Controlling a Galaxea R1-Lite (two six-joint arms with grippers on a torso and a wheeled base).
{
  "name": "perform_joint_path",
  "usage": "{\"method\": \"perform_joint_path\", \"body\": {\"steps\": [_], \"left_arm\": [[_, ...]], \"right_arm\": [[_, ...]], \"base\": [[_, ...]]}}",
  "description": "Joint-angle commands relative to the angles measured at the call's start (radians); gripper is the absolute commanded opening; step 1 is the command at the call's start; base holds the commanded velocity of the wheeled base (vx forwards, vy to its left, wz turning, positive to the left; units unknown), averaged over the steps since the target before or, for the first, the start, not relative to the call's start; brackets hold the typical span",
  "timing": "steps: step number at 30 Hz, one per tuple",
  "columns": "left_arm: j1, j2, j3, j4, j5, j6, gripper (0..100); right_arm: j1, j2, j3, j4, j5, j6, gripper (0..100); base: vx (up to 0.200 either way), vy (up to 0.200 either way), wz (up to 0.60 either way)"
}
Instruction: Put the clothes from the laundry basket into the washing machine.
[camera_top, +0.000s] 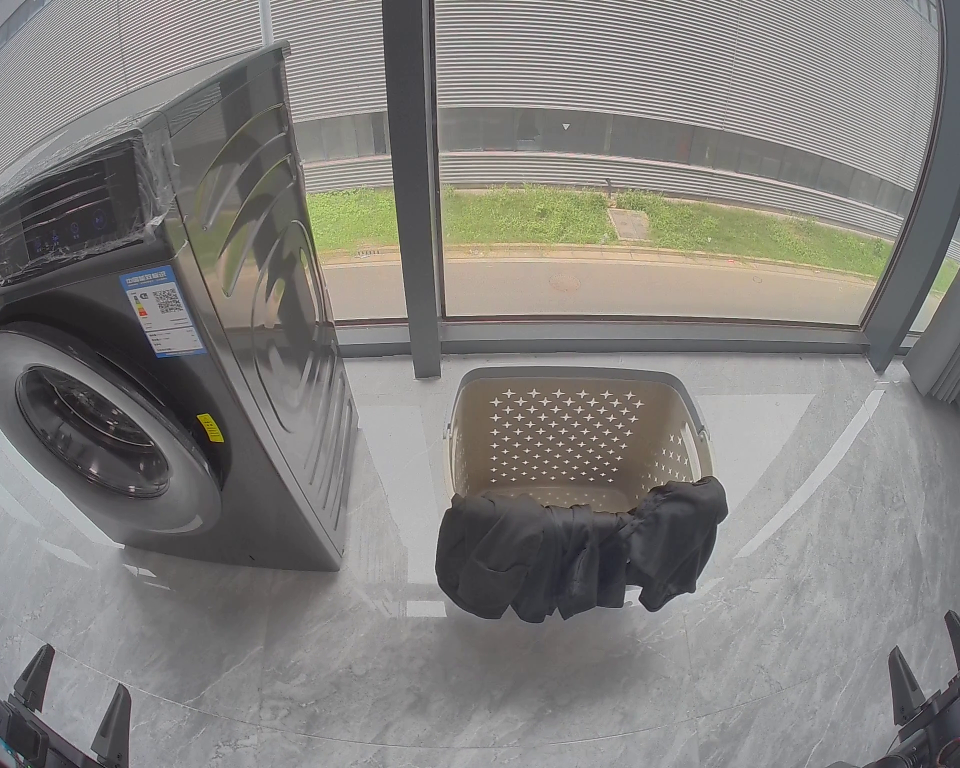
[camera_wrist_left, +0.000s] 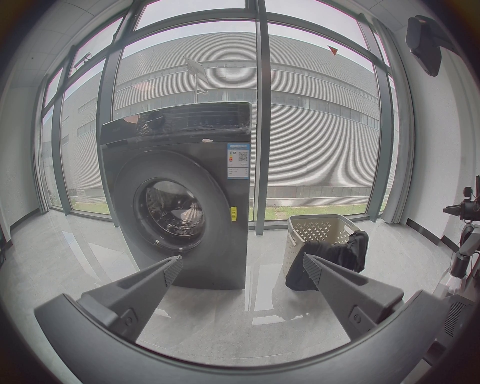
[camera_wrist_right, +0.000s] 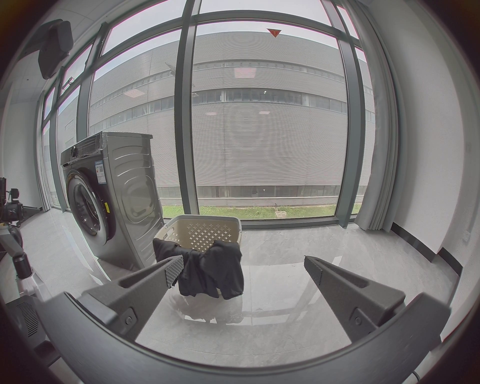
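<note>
Your left hand (camera_wrist_left: 241, 260) hangs low over the near left of the floor (camera_top: 300, 660), its fingers spread wide, holding nothing and touching nothing; ahead of it the washing machine (camera_top: 180, 330) stands at the floor's far left, round door facing you; to its right, well apart, the laundry basket (camera_top: 575, 380) sits on the floor near the far edge, below the window (camera_top: 650, 200); the dark clothes (camera_top: 570, 555) drape over the basket's near rim and hang down its outer wall; your right hand (camera_wrist_right: 241, 261) hangs over the near right, equally wide open and empty.
</note>
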Motion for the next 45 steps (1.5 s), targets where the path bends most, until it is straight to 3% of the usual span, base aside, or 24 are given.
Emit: {"method": "perform_joint_path", "body": {"steps": [1,11,39,45], "left_arm": [[0.000,-0.016,0.018,-0.001,0.000,0.000,100],[0.000,-0.016,0.018,0.001,0.000,0.000,100],[0.000,-0.016,0.018,-0.001,0.000,-0.003,100],[0.000,-0.016,0.018,0.001,0.000,-0.003,100]], "right_arm": [[0.000,-0.014,0.018,-0.001,0.000,0.000,100],[0.000,-0.014,0.018,-0.001,-0.002,0.000,100],[0.000,-0.014,0.018,0.001,-0.002,0.000,100],[0.000,-0.015,0.018,-0.001,-0.002,0.000,100]], "base": [[0.000,-0.200,0.00],[0.000,-0.040,0.00],[0.200,0.000,0.00],[0.000,0.000,0.00]]}}
